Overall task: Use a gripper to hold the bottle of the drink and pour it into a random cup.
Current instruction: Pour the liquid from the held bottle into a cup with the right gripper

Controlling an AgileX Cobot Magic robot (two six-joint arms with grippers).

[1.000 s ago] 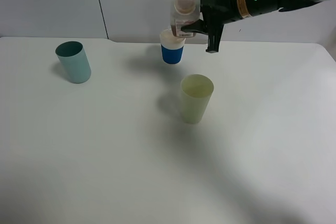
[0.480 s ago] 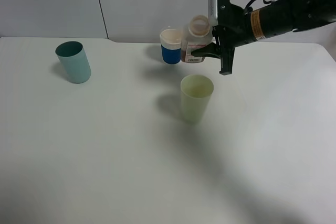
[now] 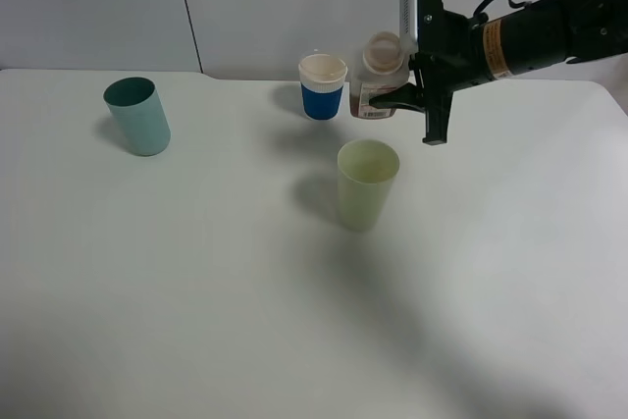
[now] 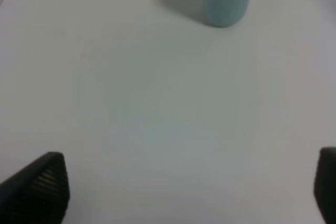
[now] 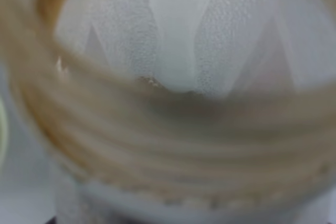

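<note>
**Bottle [image 3: 381, 80] brought over toward the yellow-green cup [image 3: 367, 183]**

The right gripper [image 3: 404, 103], clamped on the bottle, has swung it off the blue-banded cup [image 3: 322, 88] and lower. It now hangs nearly upright near the table's [image 3: 510, 272] far edge, just behind the yellow-green cup. Pouring probably needs a short advance, then a tilt. The left gripper [image 4: 181, 187] stands apart, empty.

soft, even light on the table [image 3: 196, 291], no glare; the yellow-green cup [image 3: 367, 185] and teal cup [image 3: 138, 117] throw faint shadows to their left in the high view. the right wrist view is all bottle [image 5: 168, 129] neck, out of focus; the left wrist view is soft too, its fingertips [image 4: 44, 184] dark blurs.
</note>
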